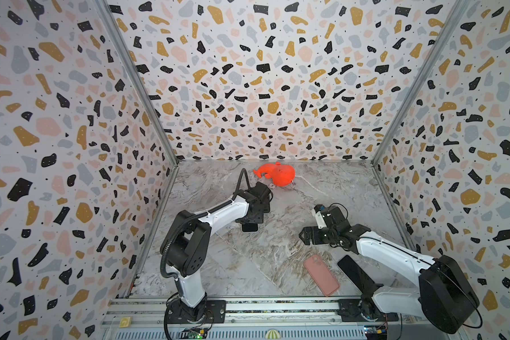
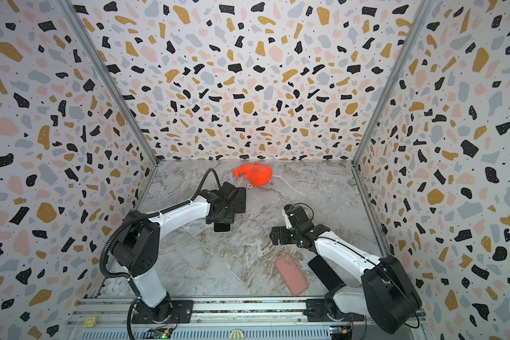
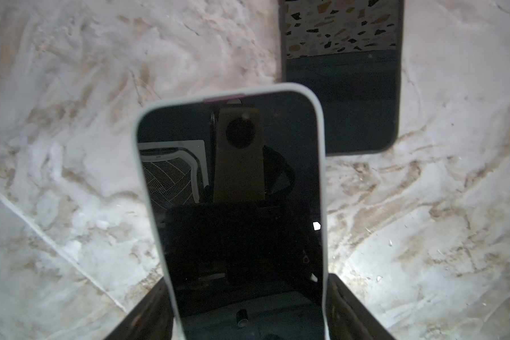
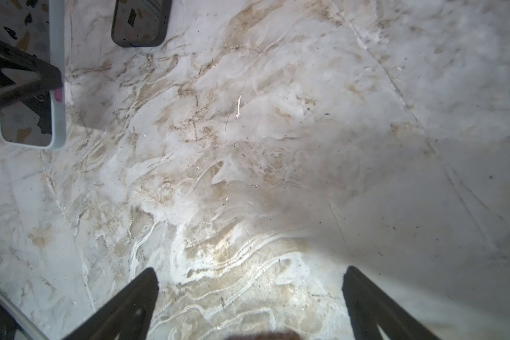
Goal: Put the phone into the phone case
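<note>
My left gripper (image 3: 248,306) is clamped on the long sides of the phone (image 3: 230,176), left of mid-table (its pale rim (image 3: 262,88) looks like the case, I can't be sure), so any tilt could slip it onto the dark phone (image 3: 342,88) just beside it.

White terrazzo walls (image 1: 262,73) flecked black, ochre, pink and grey, grey-and-tan marbled tabletop (image 1: 277,250), bright orange toy (image 1: 277,173) at 12 o'clock, pink phone case (image 1: 321,274) at 5 o'clock, black-screened phone (image 3: 233,191) with pale blue-grey rim, white-and-black arms (image 1: 227,209)
</note>
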You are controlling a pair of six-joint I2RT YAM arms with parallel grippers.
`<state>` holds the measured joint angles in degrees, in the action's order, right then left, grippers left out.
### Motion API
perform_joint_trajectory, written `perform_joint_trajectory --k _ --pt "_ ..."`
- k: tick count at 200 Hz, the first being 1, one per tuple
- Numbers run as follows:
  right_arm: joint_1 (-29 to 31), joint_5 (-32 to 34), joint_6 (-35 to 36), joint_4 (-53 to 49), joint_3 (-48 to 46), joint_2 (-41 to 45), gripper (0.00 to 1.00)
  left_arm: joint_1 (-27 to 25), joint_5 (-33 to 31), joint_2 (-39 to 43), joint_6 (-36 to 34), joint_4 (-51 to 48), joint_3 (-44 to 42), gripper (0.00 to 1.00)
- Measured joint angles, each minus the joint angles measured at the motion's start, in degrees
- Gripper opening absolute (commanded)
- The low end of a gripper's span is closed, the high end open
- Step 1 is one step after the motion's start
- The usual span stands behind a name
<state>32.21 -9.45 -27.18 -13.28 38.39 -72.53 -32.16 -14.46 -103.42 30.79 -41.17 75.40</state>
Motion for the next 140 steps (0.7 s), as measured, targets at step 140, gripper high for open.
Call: perform_joint_trajectory --k 140 --pt "0.0 -0.5 0.6 0.9 0.1 -1.2 0.99 9.7 -0.9 -15.6 -11.9 0.2 16.4 0.6"
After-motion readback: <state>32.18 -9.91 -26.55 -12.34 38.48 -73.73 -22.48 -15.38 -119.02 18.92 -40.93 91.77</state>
